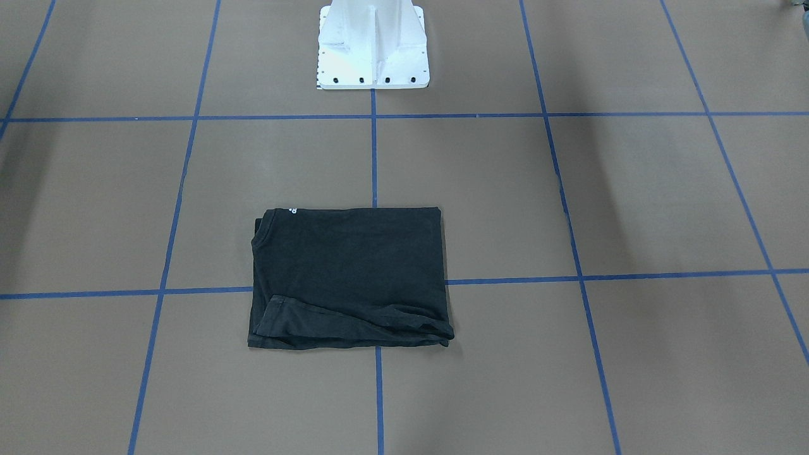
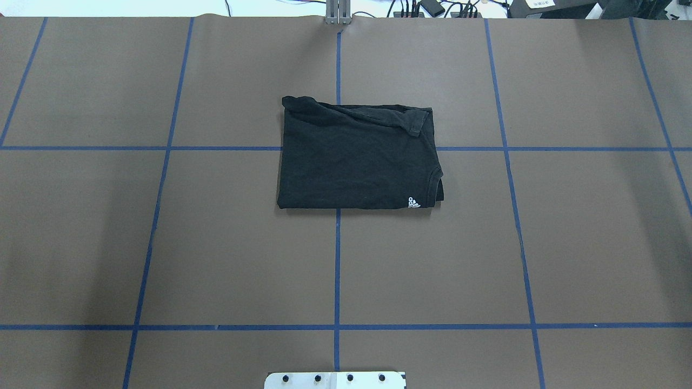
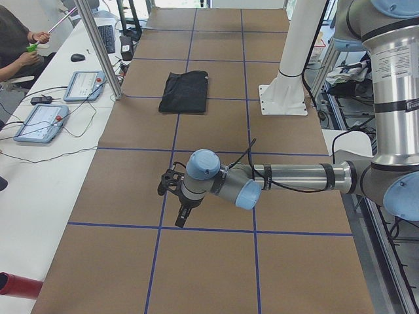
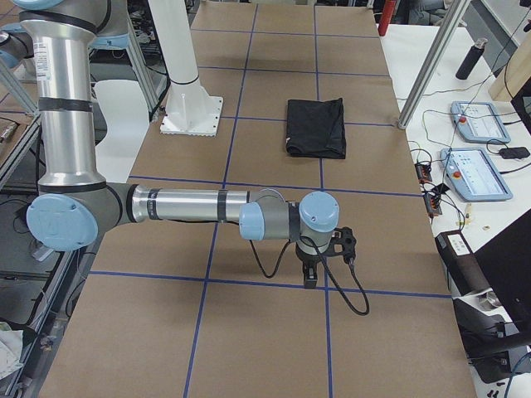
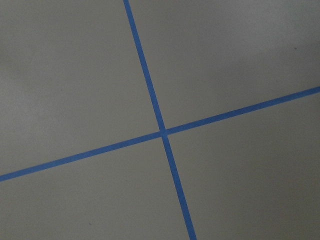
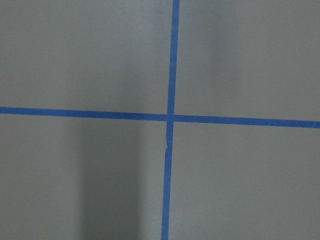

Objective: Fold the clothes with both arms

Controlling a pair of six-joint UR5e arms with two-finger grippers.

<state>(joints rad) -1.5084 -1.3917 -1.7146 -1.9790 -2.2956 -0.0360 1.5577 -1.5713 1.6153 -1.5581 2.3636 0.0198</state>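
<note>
The black T-shirt (image 2: 357, 159) lies folded into a rectangle on the brown table, near its middle, with a small white print (image 2: 413, 202) at one corner. It also shows in the front view (image 1: 351, 278), the left side view (image 3: 184, 91) and the right side view (image 4: 316, 126). My left gripper (image 3: 179, 217) hangs low over the table, far from the shirt, toward the table's left end. My right gripper (image 4: 309, 274) hangs likewise toward the right end. I cannot tell if either is open or shut. Both wrist views show only bare table.
The white pedestal base (image 1: 373, 47) stands behind the shirt on the robot's side. Blue tape lines (image 2: 337, 270) grid the table. Control tablets (image 3: 39, 122) and cables lie on the white bench along the far edge, where a person (image 3: 16, 46) sits.
</note>
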